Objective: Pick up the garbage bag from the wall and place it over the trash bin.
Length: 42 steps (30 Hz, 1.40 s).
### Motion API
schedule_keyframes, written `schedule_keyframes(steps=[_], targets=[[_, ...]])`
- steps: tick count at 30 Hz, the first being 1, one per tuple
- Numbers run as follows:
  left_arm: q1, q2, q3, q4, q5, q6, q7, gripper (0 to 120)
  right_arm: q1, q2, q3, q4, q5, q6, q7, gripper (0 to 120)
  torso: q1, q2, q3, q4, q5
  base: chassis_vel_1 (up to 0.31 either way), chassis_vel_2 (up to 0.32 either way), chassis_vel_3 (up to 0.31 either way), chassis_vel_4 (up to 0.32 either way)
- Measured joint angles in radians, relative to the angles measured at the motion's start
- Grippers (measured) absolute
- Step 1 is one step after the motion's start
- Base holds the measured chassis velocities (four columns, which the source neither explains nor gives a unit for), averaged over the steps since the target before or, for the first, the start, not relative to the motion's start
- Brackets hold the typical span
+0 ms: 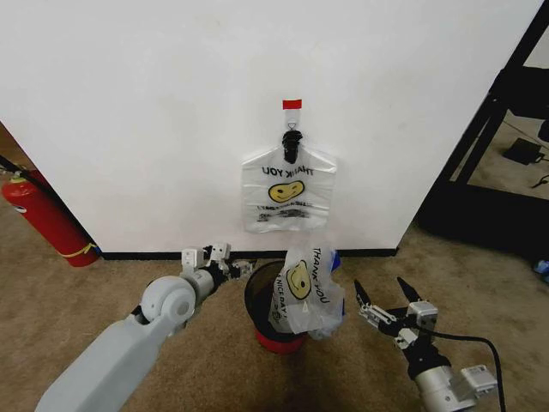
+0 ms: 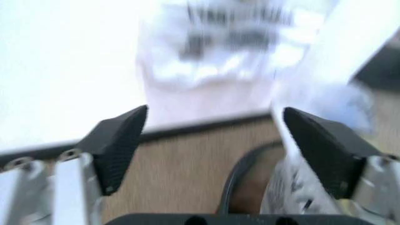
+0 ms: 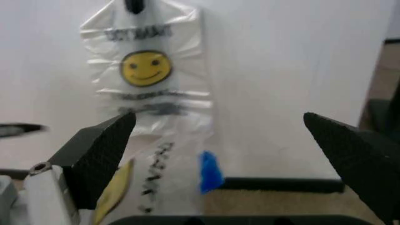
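A garbage bag (image 1: 287, 190) with a yellow smiley face and "THANK YOU" print hangs from a black hook (image 1: 292, 142) on the white wall (image 1: 154, 112), under a red tape strip (image 1: 292, 104). It also appears in the right wrist view as the hanging bag (image 3: 147, 70). Below stands the black mesh trash bin (image 1: 260, 311) with a red base; a second bag of the same kind (image 1: 309, 292) is draped over its right rim. My left gripper (image 1: 208, 253) is open, low by the baseboard left of the bin (image 2: 240, 173). My right gripper (image 1: 382, 296) is open, right of the bin, empty.
A red fire extinguisher (image 1: 43, 215) leans by the wall at far left. A black frame (image 1: 502, 129) and dark items stand at the right past the wall's corner. A blue scrap (image 3: 211, 171) lies near the black baseboard (image 1: 146, 255). The floor is brown carpet.
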Motion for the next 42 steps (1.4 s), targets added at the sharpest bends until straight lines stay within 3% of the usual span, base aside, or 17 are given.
schedule_keyframes(steps=[1,2,5,6,11,13,14,17,19,21,23,26,29,33,34,42], targets=[[0.009,-0.001,-0.007,-0.005,0.003,-0.009,0.001,90,0.001,0.000,0.001,-0.001,0.000,0.001,0.000,100,0.000,0.000,0.000,0.0000,0.0001,0.000,0.000,0.000,0.000],[0.083,-0.012,-0.066,-0.048,0.029,-0.072,0.006,98,0.010,0.003,0.020,-0.012,0.013,0.005,-0.001,100,0.000,0.000,0.000,0.0005,0.0005,0.000,0.000,0.000,0.000],[0.226,-0.029,-0.162,-0.136,0.088,-0.185,0.029,100,0.028,0.032,0.055,-0.034,0.030,0.004,-0.001,100,0.000,0.000,0.000,0.0004,0.0001,0.000,0.000,0.000,0.000],[0.226,-0.029,-0.162,-0.136,0.088,-0.185,0.029,100,0.028,0.032,0.055,-0.034,0.030,0.004,-0.001,100,0.000,0.000,0.000,0.0004,0.0001,0.000,0.000,0.000,0.000],[0.347,-0.056,-0.188,-0.168,0.266,-0.347,0.054,100,0.061,0.038,0.101,-0.132,-0.052,0.041,-0.023,100,0.000,0.000,0.000,-0.0001,0.0006,0.000,0.000,0.000,0.000],[0.414,-0.119,-0.177,-0.165,0.348,-0.412,0.063,100,0.107,-0.010,0.111,-0.207,-0.151,0.087,-0.040,100,0.000,0.000,0.000,-0.0004,0.0006,0.000,0.000,0.000,0.000],[0.414,-0.119,-0.177,-0.165,0.348,-0.412,0.063,100,0.107,-0.010,0.111,-0.207,-0.151,0.087,-0.040,100,0.000,0.000,0.000,-0.0004,0.0006,0.000,0.000,0.000,0.000],[0.491,-0.233,-0.166,-0.142,0.412,-0.449,0.067,100,0.208,-0.111,0.102,-0.325,-0.326,0.194,-0.057,100,0.000,0.000,0.000,0.0009,0.0004,0.000,0.000,0.000,0.000],[0.498,-0.246,-0.165,-0.139,0.419,-0.452,0.067,100,0.217,-0.124,0.102,-0.340,-0.347,0.215,-0.060,100,0.000,0.000,0.000,0.0013,0.0004,0.000,0.000,0.000,0.000],[0.495,-0.271,-0.151,-0.109,0.431,-0.457,0.068,100,0.251,-0.182,0.109,-0.447,-0.481,0.362,-0.084,100,0.000,0.000,0.000,0.0005,0.0004,0.000,0.000,0.000,0.000],[0.495,-0.271,-0.137,-0.083,0.443,-0.461,0.069,100,0.271,-0.204,0.116,-0.535,-0.569,0.455,-0.099,100,0.000,0.000,0.000,-0.0006,0.0003,0.000,0.000,0.000,0.000],[0.508,-0.257,-0.128,-0.075,0.453,-0.464,0.073,100,0.291,-0.215,0.116,-0.610,-0.623,0.528,-0.121,100,0.000,0.000,0.000,-0.0004,0.0007,0.000,0.000,0.000,0.000],[0.517,-0.231,-0.122,-0.074,0.472,-0.474,0.075,100,0.349,-0.205,0.115,-0.758,-0.716,0.667,-0.184,100,0.000,0.000,0.000,0.0003,0.0003,0.000,0.000,0.000,0.000],[0.514,-0.213,-0.113,-0.088,0.463,-0.474,0.075,100,0.374,-0.190,0.103,-0.802,-0.799,0.697,-0.202,100,0.000,0.000,0.000,-0.0002,0.0009,0.000,0.000,0.000,0.000],[0.518,-0.211,-0.108,-0.095,0.458,-0.473,0.075,100,0.390,-0.182,0.089,-0.804,-0.832,0.701,-0.207,100,0.000,0.000,0.000,-0.0005,-0.0007,0.000,0.000,0.000,0.000],[0.535,-0.198,-0.095,-0.123,0.441,-0.463,0.074,100,0.548,-0.133,-0.055,-0.830,-1.002,0.698,-0.193,100,0.000,0.000,0.000,0.0004,0.0001,0.000,0.000,0.000,0.000]])
